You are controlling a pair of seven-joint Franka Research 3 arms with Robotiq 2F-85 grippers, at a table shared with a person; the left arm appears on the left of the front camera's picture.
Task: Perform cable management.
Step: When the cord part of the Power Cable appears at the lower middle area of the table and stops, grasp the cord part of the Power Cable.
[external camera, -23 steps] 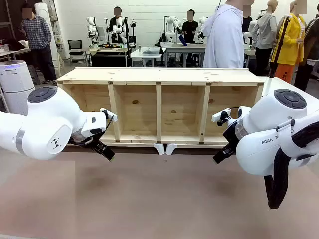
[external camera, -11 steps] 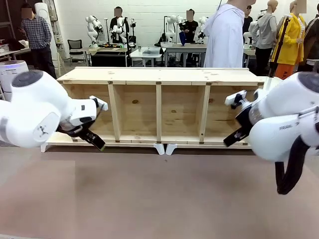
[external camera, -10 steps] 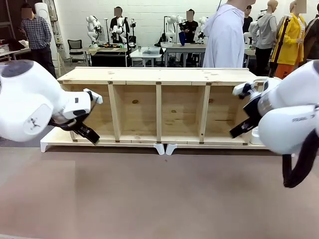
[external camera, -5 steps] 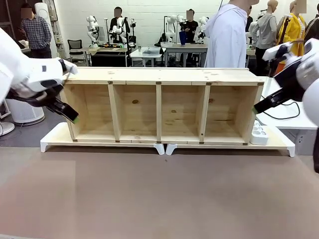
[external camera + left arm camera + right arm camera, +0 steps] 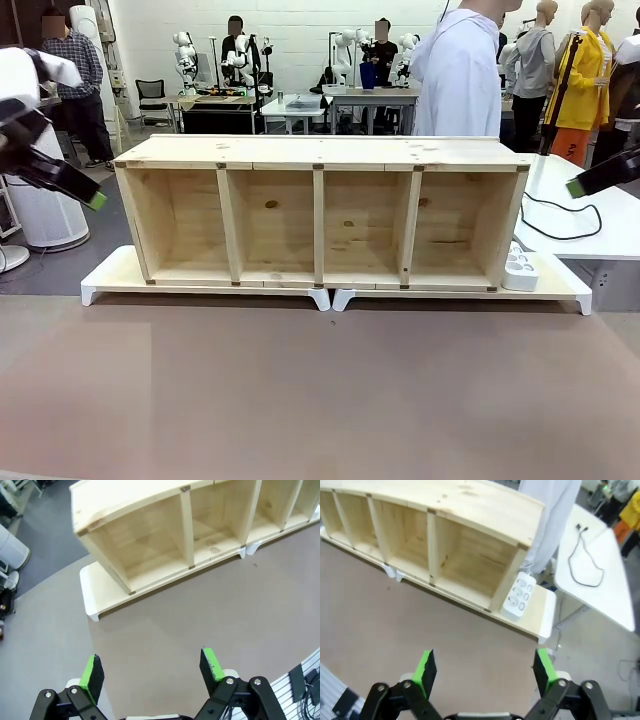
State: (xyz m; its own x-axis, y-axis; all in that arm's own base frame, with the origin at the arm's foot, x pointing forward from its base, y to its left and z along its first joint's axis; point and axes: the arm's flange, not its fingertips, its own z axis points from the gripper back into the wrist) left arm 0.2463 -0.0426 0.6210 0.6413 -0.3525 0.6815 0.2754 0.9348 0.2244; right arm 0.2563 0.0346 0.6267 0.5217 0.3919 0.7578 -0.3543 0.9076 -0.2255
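We hold our left pincer (image 5: 150, 666) wide open and empty, right pincer (image 5: 485, 667) spread and empty, cable (image 5: 590, 585) lies looped on the white worktop (image 5: 607, 597) well ahead of it, past the shelf (image 5: 470, 505)

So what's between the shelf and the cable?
The power strip, by the shelf end; then a floor gap before the table holding the cable. Right wrist view shows it.
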